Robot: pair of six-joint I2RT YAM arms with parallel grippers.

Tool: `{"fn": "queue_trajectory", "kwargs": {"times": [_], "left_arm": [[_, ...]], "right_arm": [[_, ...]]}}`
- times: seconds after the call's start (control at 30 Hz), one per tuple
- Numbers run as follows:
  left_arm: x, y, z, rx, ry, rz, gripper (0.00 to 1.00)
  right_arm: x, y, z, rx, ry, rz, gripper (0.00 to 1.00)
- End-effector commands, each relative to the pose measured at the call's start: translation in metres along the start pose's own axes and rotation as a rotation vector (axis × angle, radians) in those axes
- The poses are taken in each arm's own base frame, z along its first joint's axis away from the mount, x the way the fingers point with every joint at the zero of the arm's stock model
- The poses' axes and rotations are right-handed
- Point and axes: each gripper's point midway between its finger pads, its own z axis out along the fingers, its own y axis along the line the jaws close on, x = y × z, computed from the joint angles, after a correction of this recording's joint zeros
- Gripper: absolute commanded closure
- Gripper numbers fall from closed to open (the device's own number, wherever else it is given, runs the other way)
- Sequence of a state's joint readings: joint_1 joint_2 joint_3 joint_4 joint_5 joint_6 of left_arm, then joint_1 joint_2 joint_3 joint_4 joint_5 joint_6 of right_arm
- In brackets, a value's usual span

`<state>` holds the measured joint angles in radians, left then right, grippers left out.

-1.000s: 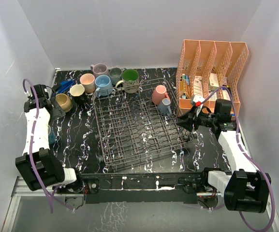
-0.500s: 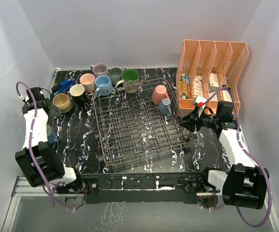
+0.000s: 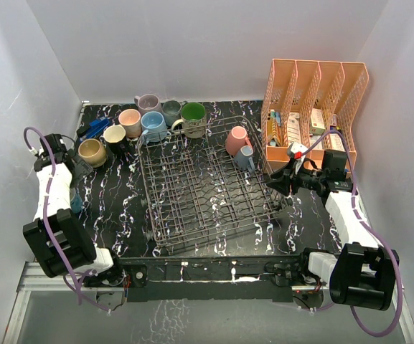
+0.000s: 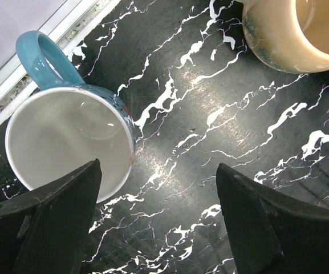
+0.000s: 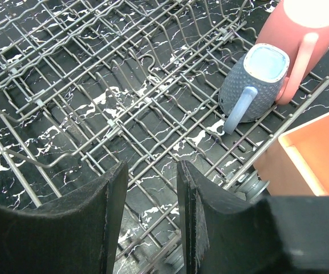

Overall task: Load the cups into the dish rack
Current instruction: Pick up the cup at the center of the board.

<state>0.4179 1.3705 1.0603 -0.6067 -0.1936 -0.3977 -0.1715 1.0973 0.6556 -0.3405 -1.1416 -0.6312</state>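
Note:
The dish rack [image 3: 192,208] stands mid-table, and a pink cup [image 3: 236,140] and a grey-blue cup [image 3: 245,158] rest upside down in its far right corner. Several more cups cluster at the back left, among them a tan one [image 3: 92,151] and a light blue one [image 3: 153,125]. A teal cup [image 4: 67,137] stands upright at the left table edge. My left gripper [image 4: 158,171] hangs open just right of it, over bare table. My right gripper [image 5: 151,168] hovers over the rack's right edge, its jaws a little apart with nothing between them. The grey-blue cup [image 5: 254,85] and the pink cup [image 5: 301,40] lie ahead of it.
An orange mesh file organizer [image 3: 314,100] with papers stands at the back right, close to the rack; its corner [image 5: 309,160] is beside my right gripper. A blue object [image 3: 95,127] lies by the back-left cups. White walls close in on three sides.
My left arm has lowered a little and still sits by the teal cup. The right gripper shifted slightly right. No cup has moved.

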Motion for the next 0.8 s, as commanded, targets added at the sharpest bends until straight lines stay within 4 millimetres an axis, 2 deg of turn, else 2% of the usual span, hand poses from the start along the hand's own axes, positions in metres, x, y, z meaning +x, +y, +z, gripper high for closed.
{"fn": "queue_trajectory", "kwargs": {"times": [0.0,0.13,0.3,0.37,0.4,0.47,0.6,0.77], "left_arm": [[-0.004,0.003,-0.004,-0.011,-0.005,-0.067,0.21],[-0.001,0.012,0.006,-0.1,0.026,-0.143,0.22],[-0.005,0.017,0.011,-0.143,-0.011,-0.242,0.29],[-0.005,0.013,0.017,-0.121,-0.028,-0.267,0.48],[-0.005,0.011,0.019,-0.114,-0.03,-0.278,0.52],[-0.003,0.007,0.026,-0.102,-0.021,-0.285,0.57],[0.003,0.005,0.035,-0.106,0.015,-0.266,0.59],[0.004,0.006,0.033,-0.09,0.005,-0.228,0.75]], "right_arm": [[-0.008,0.0,-0.001,-0.011,-0.028,-0.052,0.59],[-0.007,0.0,0.0,-0.013,-0.025,-0.048,0.59],[-0.005,0.0,0.0,-0.015,-0.023,-0.045,0.59],[-0.005,-0.001,0.0,-0.015,-0.022,-0.044,0.59],[-0.005,-0.001,0.0,-0.014,-0.021,-0.044,0.59],[-0.005,-0.001,0.0,-0.014,-0.02,-0.044,0.59],[-0.006,-0.001,-0.001,-0.01,-0.019,-0.05,0.59],[-0.005,0.0,-0.001,-0.013,-0.019,-0.047,0.59]]}}
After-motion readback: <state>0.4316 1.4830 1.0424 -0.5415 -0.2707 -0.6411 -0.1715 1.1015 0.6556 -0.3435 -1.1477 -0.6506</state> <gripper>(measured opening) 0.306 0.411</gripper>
